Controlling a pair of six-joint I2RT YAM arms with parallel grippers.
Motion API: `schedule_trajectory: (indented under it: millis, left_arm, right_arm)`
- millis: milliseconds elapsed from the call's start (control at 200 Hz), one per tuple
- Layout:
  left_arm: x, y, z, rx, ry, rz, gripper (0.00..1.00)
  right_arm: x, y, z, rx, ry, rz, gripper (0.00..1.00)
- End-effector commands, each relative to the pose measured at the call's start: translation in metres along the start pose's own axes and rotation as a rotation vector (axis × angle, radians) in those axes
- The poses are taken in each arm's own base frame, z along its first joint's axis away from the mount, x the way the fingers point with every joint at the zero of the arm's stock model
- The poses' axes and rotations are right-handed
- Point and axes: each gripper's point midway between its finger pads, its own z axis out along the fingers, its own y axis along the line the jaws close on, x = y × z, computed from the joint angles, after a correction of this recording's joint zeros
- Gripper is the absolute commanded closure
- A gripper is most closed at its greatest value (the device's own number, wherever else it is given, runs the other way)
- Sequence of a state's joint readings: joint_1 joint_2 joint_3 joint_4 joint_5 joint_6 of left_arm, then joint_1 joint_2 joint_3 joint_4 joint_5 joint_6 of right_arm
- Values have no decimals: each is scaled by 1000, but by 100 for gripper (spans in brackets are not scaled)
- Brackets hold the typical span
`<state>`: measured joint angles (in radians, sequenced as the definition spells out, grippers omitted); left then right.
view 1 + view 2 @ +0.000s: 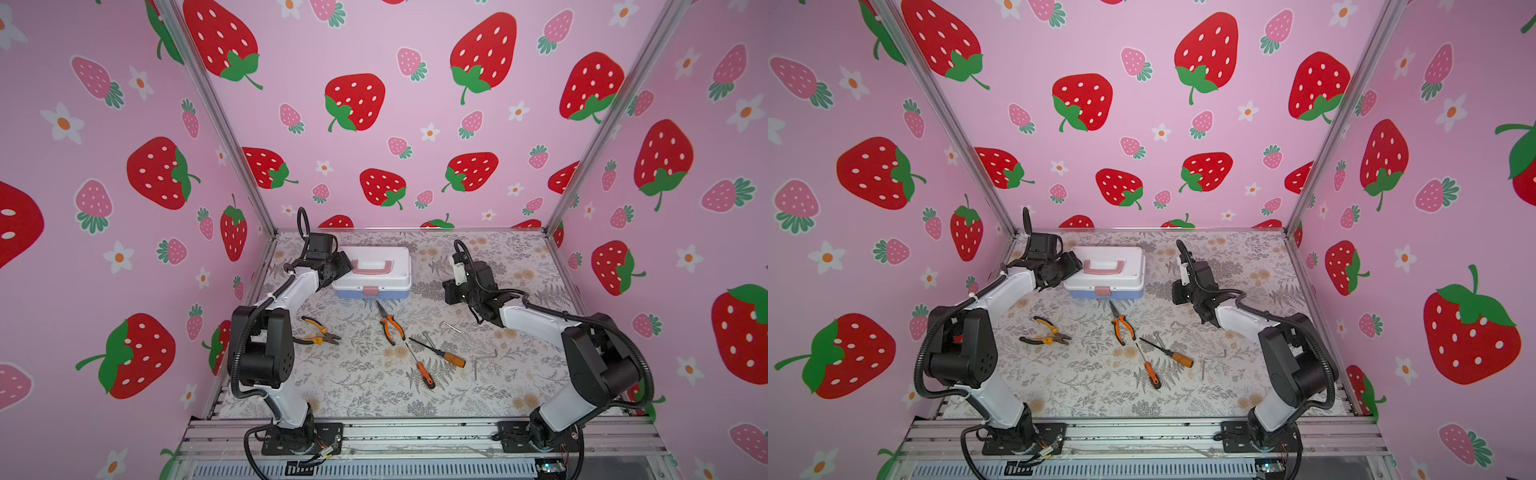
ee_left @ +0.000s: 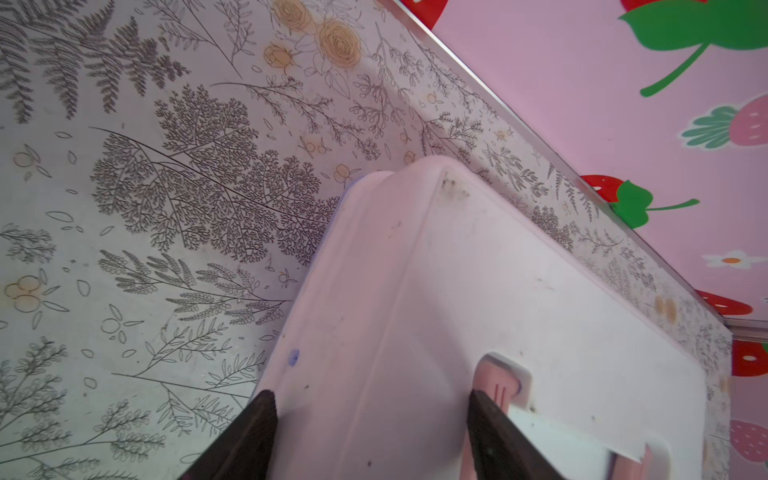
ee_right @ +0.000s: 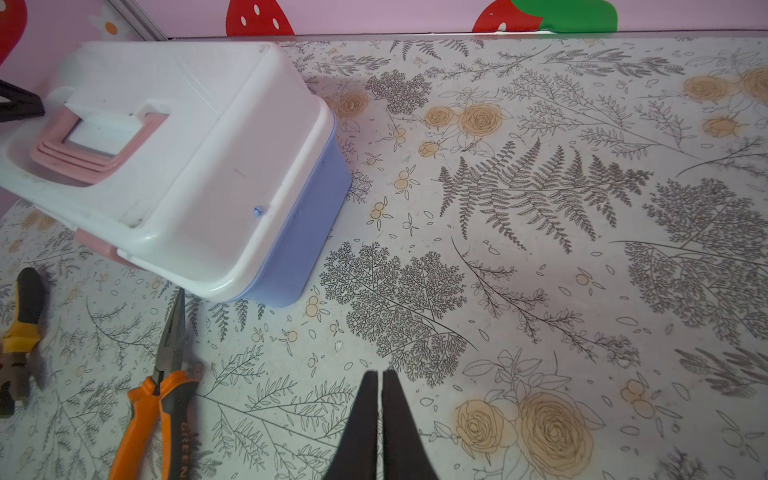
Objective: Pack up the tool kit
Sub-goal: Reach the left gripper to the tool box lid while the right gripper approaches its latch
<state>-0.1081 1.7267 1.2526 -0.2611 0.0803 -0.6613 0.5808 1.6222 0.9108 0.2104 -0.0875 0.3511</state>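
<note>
The tool kit [image 1: 374, 270] [image 1: 1106, 270] stands closed at the back middle of the mat, white lid on a blue base, with the pink handle lying flat and the pink latch facing the front. My left gripper [image 1: 347, 266] [image 2: 371, 395] is open over the lid's left end. In the left wrist view one finger [image 2: 259, 419] is at the lid's outer edge and the other is beside the end of the pink handle [image 2: 498, 386]. My right gripper [image 3: 380, 372] [image 1: 451, 293] hovers shut and empty over bare mat to the right of the tool kit [image 3: 187, 158].
Loose tools lie in front of the kit: orange needle-nose pliers [image 1: 390, 326] [image 3: 153, 395], yellow-handled pliers [image 1: 320, 330], two orange-handled screwdrivers [image 1: 440, 353] [image 1: 422, 368], and hex keys [image 1: 451, 326] [image 1: 484, 359]. The back wall stands close behind the kit.
</note>
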Motion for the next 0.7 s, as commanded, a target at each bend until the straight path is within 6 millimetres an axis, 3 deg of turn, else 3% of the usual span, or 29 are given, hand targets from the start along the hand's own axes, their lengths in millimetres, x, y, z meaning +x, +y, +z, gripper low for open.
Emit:
schedule_trajectory:
  millis: [0, 265, 455, 575, 695]
  left_arm:
    - [25, -44, -6, 145, 46, -24, 25]
    - [92, -135, -14, 285, 132, 78, 26]
    - [138, -190, -27, 347, 213, 189, 26]
    - [144, -218, -47, 406, 221, 238, 26]
    - [127, -237, -75, 460, 173, 270, 26]
  right_arm:
    - [-5, 9, -4, -25, 4, 12, 90]
    - [-10, 7, -9, -11, -3, -3, 89]
    - [-26, -1, -38, -9, -138, 27, 89]
    - [-28, -17, -48, 15, -149, 63, 87]
    - [-21, -36, -55, 21, -134, 117, 84]
